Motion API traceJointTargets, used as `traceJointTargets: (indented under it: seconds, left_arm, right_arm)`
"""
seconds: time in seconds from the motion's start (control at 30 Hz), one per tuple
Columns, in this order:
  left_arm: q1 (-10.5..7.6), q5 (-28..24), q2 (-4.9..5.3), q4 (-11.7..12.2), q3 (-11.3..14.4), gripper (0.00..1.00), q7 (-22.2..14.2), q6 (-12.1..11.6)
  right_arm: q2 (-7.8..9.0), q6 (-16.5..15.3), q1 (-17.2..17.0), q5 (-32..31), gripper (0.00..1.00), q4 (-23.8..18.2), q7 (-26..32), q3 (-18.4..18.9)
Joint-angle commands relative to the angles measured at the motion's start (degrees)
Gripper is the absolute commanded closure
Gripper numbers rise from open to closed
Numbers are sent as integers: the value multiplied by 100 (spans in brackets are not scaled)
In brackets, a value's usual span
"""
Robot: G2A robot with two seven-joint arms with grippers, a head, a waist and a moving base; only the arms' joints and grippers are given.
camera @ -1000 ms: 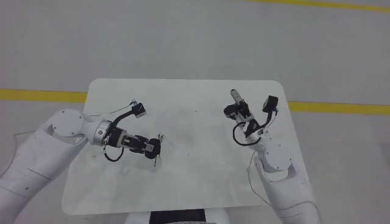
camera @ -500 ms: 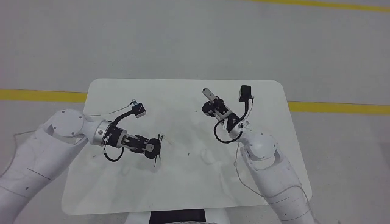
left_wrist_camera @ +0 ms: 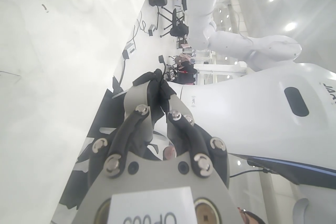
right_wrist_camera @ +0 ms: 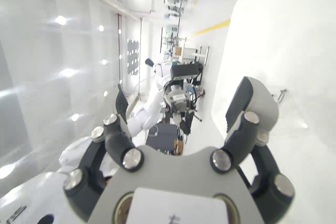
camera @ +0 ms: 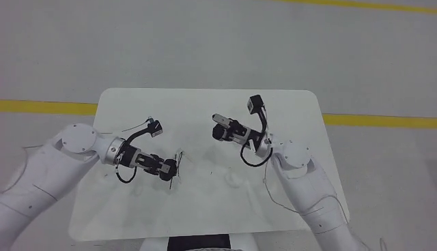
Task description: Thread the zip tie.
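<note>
From above, the left gripper (camera: 172, 168) is held well above the table (camera: 205, 101), on its left half and toward the near edge. Its fingers are pressed together on the zip tie (camera: 177, 159). The tie is a thin black line, and its two ends stick out on either side of the fingertips. Its long axis runs roughly from the table's far side to its near side, with the far end leaning slightly right, so it crosses the gripper almost at a right angle. Which end carries the head is too small to tell.

The left wrist view adds the grip itself: the left gripper (left_wrist_camera: 157, 83) has its two fingers pinched tight on a dark bunch at the tips. The tie's length cannot be followed there.

The right gripper (camera: 218, 125) sits near the table's middle, pointing left toward the other gripper and well apart from it. In the right wrist view the right gripper (right_wrist_camera: 183, 89) is spread wide, with nothing between its fingers (right_wrist_camera: 244, 96).
</note>
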Motion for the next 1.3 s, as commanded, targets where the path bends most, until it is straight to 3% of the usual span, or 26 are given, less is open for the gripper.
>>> traceJointTargets:
  seconds: [0.0, 0.2, 0.47, 0.6, 0.83, 1.03, 1.27]
  left_arm:
    - [-42, -136, 32, -8, 65, 100, 0, 0]
    - [-233, -184, 120, -2, 284, 100, 0, 0]
    - [-229, -169, 114, -25, 284, 100, 92, 0]
    - [-283, -300, 38, 92, 293, 100, 198, 0]
    - [-333, -361, -193, 258, 195, 100, 0, 0]
    - [-336, -234, -387, 236, 225, 100, 0, 0]
    - [-356, -169, -413, 239, 237, 100, 0, 0]
  right_arm:
    - [-22, 5, 163, 86, 0, 200, 309, -152]
    - [-84, -153, 471, 296, 0, 531, 714, -462]
    - [-84, -153, 471, 296, 0, 531, 714, -462]
    - [-113, -200, 402, 661, 0, 593, 606, -498]
    - [-192, -327, 579, 1381, 0, 1024, 1071, -712]
    - [-261, -571, 716, 1686, 0, 1274, 1132, -847]
    - [-263, -546, 681, 1648, 0, 1220, 1019, -856]
